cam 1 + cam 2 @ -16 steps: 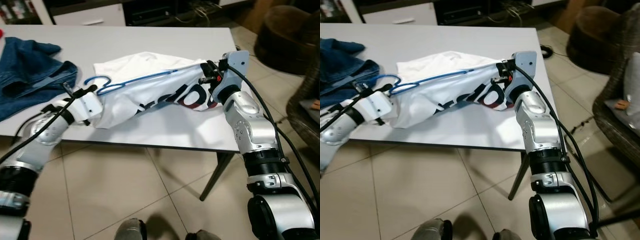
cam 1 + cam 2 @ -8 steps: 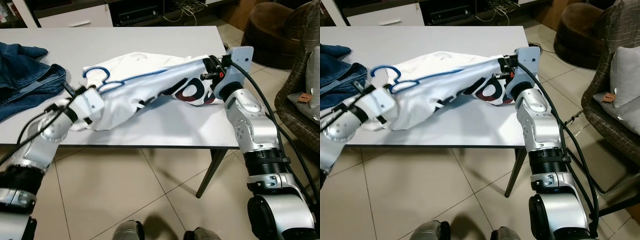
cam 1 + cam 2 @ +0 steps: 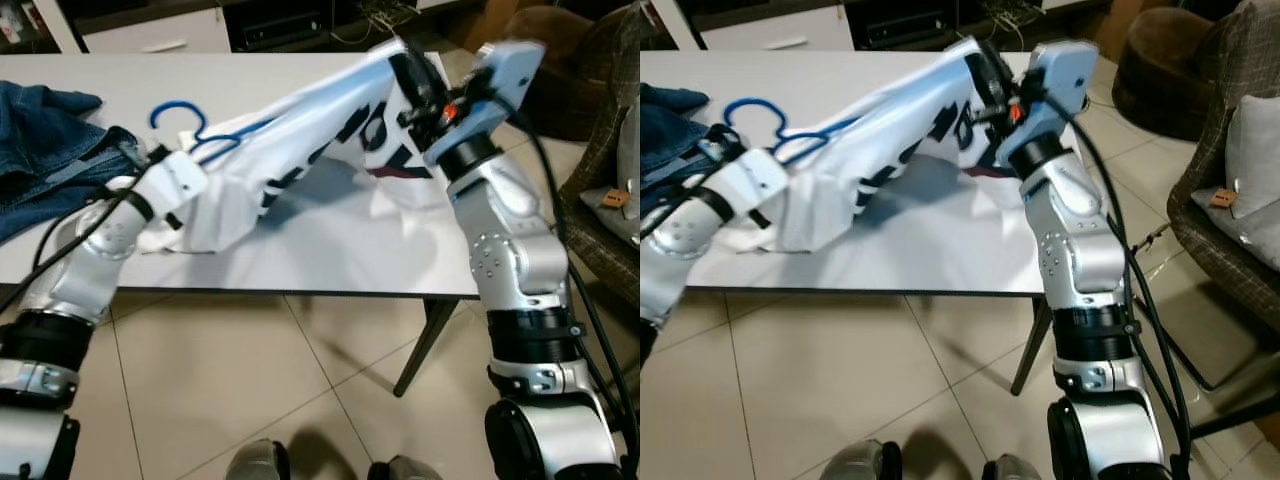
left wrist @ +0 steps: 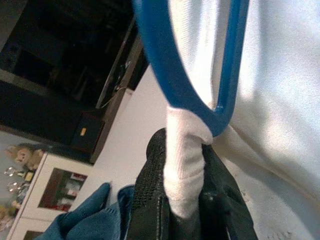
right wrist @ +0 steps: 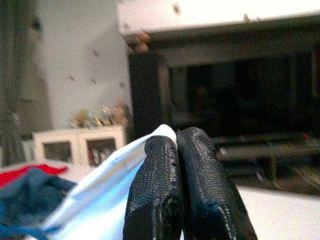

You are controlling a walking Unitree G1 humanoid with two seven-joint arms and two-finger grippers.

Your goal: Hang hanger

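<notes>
A white T-shirt (image 3: 320, 130) with dark and red lettering hangs stretched between my two arms above the grey table (image 3: 330, 265). A blue hanger (image 3: 190, 125) runs inside it, its hook poking out by my left arm. My left gripper (image 3: 155, 160) is shut on a fold of white cloth (image 4: 184, 165) right by the hanger. My right gripper (image 3: 405, 62) is raised over the table's far right part, shut on the shirt's other end (image 5: 120, 180), with the black fingers (image 5: 155, 200) pressed together.
Blue denim clothing (image 3: 50, 135) lies on the table's left part. A dark wicker chair with a cushion (image 3: 1240, 170) stands to the right. Low white and dark cabinets (image 3: 160, 30) line the wall behind the table. Tiled floor runs below the front edge.
My right gripper has lifted its end of the shirt well above the table, so the cloth now slopes up to the right. The left end rose slightly.
</notes>
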